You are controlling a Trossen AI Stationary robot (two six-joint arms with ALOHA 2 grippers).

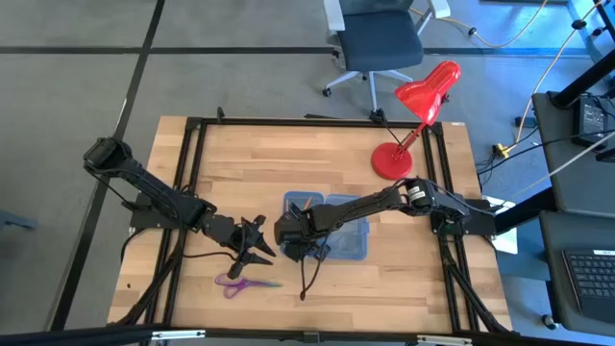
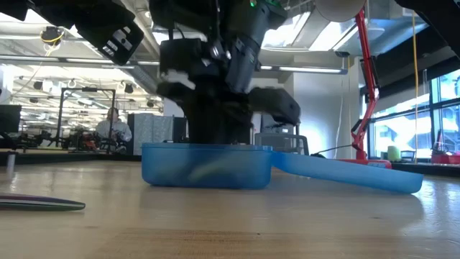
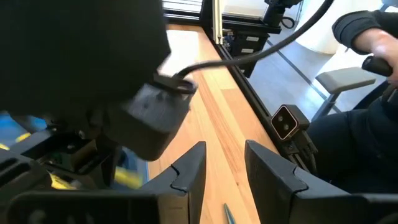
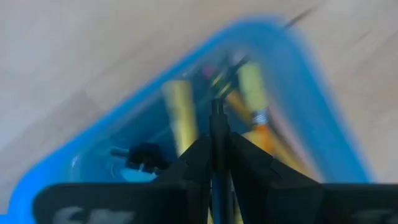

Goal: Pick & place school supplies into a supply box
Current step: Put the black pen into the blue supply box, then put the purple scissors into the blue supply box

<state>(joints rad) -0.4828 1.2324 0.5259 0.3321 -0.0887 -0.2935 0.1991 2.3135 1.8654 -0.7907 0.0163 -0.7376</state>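
The right gripper (image 4: 214, 163) is down over the translucent blue plastic pencil case (image 1: 346, 240) mid-bench, jaws pinched on a thin dark pen (image 4: 216, 134) above the yellow pencils (image 4: 180, 118) inside. The left gripper (image 3: 224, 171) hovers with jaws apart over the light butcher-block wooden bench (image 1: 269, 159), near the purple-handled scissors (image 1: 233, 283). A red desk lamp (image 1: 418, 111) stands at the back, with grey office floor all around.

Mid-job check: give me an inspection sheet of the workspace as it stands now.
Surface: wooden table, black frame.
Job's things: open blue supply box holding yellow pencils; purple scissors on the table outside it.
Clutter: red desk lamp at the far right.
Pincers: right pincer shut on a thin dark pen over the box; left pincer open, beside the box above the scissors.
Cables: black cable trailing from the right wrist.
Surroundings: office chair; seated person.
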